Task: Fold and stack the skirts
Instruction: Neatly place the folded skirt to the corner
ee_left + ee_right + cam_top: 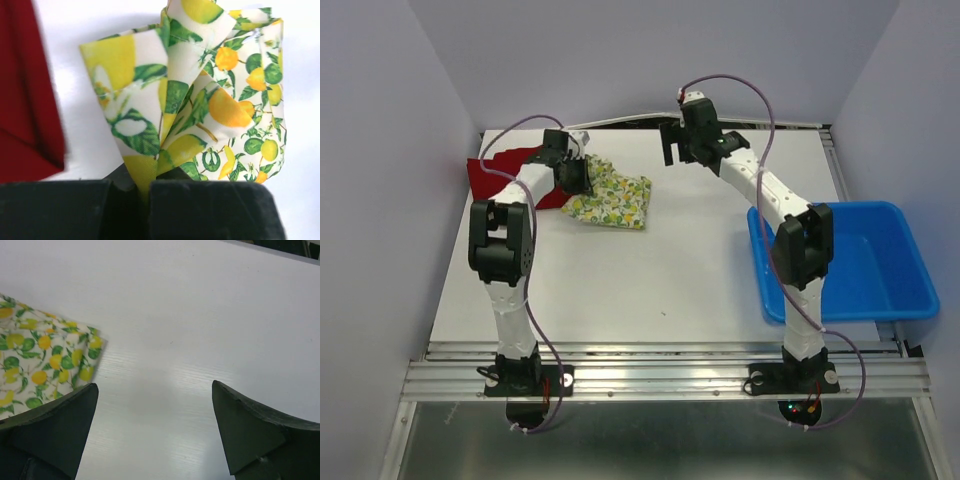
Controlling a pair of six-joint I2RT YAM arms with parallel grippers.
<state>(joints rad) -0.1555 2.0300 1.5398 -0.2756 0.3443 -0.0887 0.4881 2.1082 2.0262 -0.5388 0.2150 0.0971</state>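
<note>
**Left hand pinches the lemon skirt, right hand is wide apart over the table**

My left gripper (577, 177) is at the far left part of the table (670, 270). In my left wrist view its two fingers (210, 210) are pressed together, and a fold of the lemon skirt (225, 110) is caught between them. The cloth goes up from the pinch in a few loose folds, so this edge is raised from the white surface. The rest of the skirt lies on the table beyond it.

From above, the lemon skirt (615, 200) is a crumpled shape just to the right of my left gripper, in the far half of the table. It is white with yellow lemons and green leaves.

The red skirt (495, 172) lies at the far left edge of the table, partly under my left arm. In the top view it appears to meet the lemon skirt under my arm. In the left wrist view the red skirt (25, 100) is at the left side, and a strip of white table shows between it and the raised lemon fold.

My right gripper (680, 153) is at the far middle of the table, to the right of the lemon skirt and apart from it. Its fingers (55, 435) stand far from each other and nothing is between them, only the bare table (200, 315). One corner of the lemon skirt (40, 360) lies flat near the left finger in that view.

A blue bin (840, 208) stands at the right side of the table, beside my right arm.
</note>
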